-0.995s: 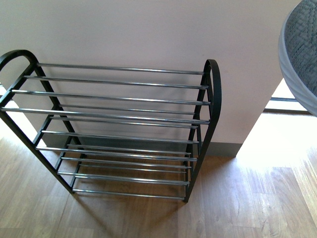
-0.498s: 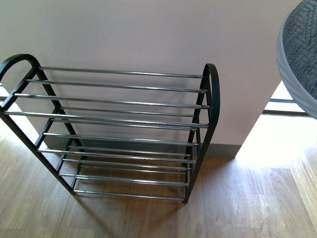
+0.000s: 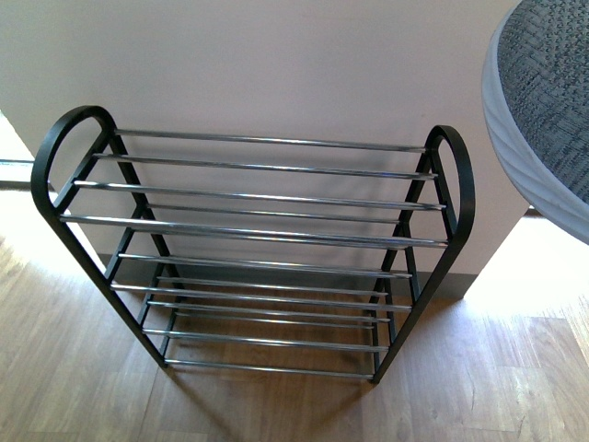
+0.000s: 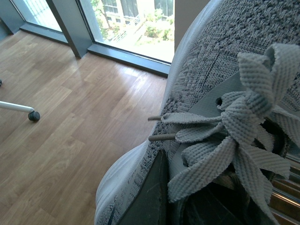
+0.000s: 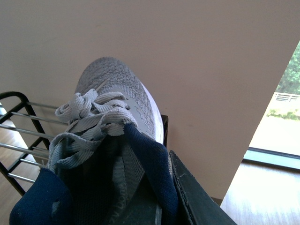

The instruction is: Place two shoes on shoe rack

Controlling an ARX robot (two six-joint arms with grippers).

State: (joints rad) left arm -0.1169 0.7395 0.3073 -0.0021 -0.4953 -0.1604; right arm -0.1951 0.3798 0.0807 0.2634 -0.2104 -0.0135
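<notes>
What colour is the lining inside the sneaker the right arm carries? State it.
Dark navy lining inside the grey knit sneaker; the right wrist view shows it best.

sneaker [image 3: 543, 101] cropped at edge, heel unseen

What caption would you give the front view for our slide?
Chrome-rod shoe rack stands on wood floor against a wall; grey knit sneaker looms at upper right.

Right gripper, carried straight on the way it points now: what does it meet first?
Beyond the grey sneaker it holds, probably the pale wall; the shoe rack lies off to one side of that line, though depth is unclear.
</notes>
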